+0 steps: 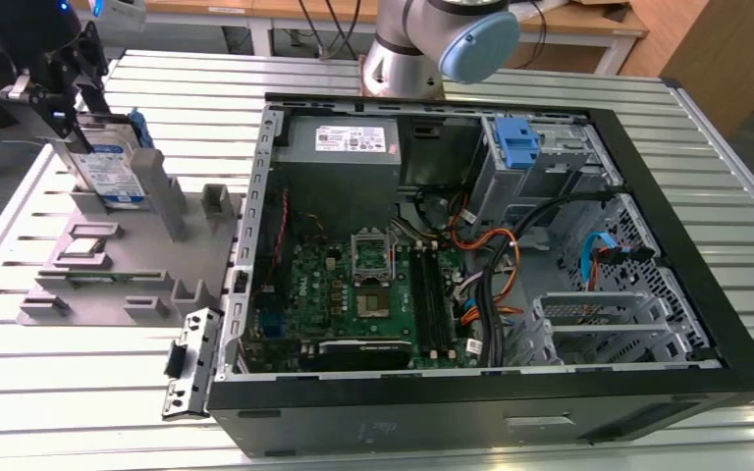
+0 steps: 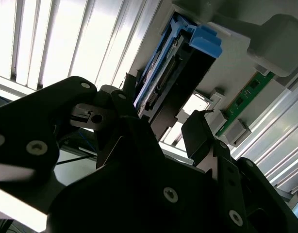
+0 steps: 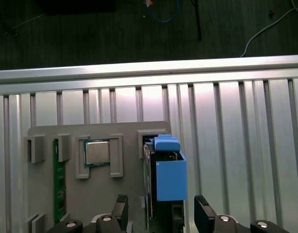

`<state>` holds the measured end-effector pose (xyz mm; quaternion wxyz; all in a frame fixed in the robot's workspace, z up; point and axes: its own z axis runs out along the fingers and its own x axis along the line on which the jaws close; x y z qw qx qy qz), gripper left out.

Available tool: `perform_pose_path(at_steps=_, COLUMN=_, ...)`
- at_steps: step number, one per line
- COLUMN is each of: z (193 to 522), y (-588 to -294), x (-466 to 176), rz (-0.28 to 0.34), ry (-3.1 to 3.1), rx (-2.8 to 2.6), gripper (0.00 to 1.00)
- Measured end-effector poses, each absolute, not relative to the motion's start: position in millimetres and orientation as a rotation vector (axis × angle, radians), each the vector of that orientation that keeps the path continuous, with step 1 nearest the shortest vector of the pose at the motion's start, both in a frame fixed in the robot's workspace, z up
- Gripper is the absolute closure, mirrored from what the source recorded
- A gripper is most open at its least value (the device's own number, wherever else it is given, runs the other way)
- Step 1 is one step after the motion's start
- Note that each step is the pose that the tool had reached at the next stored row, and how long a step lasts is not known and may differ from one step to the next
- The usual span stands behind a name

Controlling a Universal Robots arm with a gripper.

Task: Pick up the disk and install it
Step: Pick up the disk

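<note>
Nearest, gripper (image 3: 161, 201): both wrist views show its two dark fingers (image 3: 121, 206) spread wide, one on each side of the disk, with a gap between each finger and the drive; nothing is clamped.
Gripper in the exterior view (image 1: 70, 108): it sits at ten o'clock of the frame, low over the upper edge of the drive; the finger gap cannot be made out there.
Disk (image 3: 171, 179): it stands on edge in a slot of the grey fixture, not yet lifted or installed. The first wrist view shows its blue rail end-on, the second wrist view (image 2: 158, 68) its blue rail and connector edge, and the exterior view (image 1: 109, 172) its white-and-blue label.
Grey fixture (image 1: 129, 245): it lies at nine o'clock of the computer case.
Processor chip (image 3: 96, 152): seen in the first wrist view, it lies flat in its own recess, near the drive's slot.
Memory stick (image 3: 59, 179): a green strip in another recess, beyond the chip from the drive.
Slatted table (image 1: 63, 392): it carries the fixture and the case.
Computer case (image 1: 482, 412): it lies on its side with the side panel off and the motherboard (image 1: 350, 285) exposed.
Blue latch (image 1: 517, 142): it is at one o'clock inside the case.
Power-supply box (image 1: 345, 147): it is at eleven o'clock inside the case.
</note>
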<state>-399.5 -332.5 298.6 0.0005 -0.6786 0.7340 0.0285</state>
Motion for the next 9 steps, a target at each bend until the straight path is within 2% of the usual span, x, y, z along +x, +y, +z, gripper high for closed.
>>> perform_pose_path(at_steps=8, z=298.5, y=-332.5, x=-399.5, rz=0.09, ry=2.305, rx=-2.131, gripper=0.37)
perform_pose_path(at_steps=9, z=298.5, y=-332.5, x=-399.5, rz=0.09, ry=2.305, rx=-2.131, gripper=0.44)
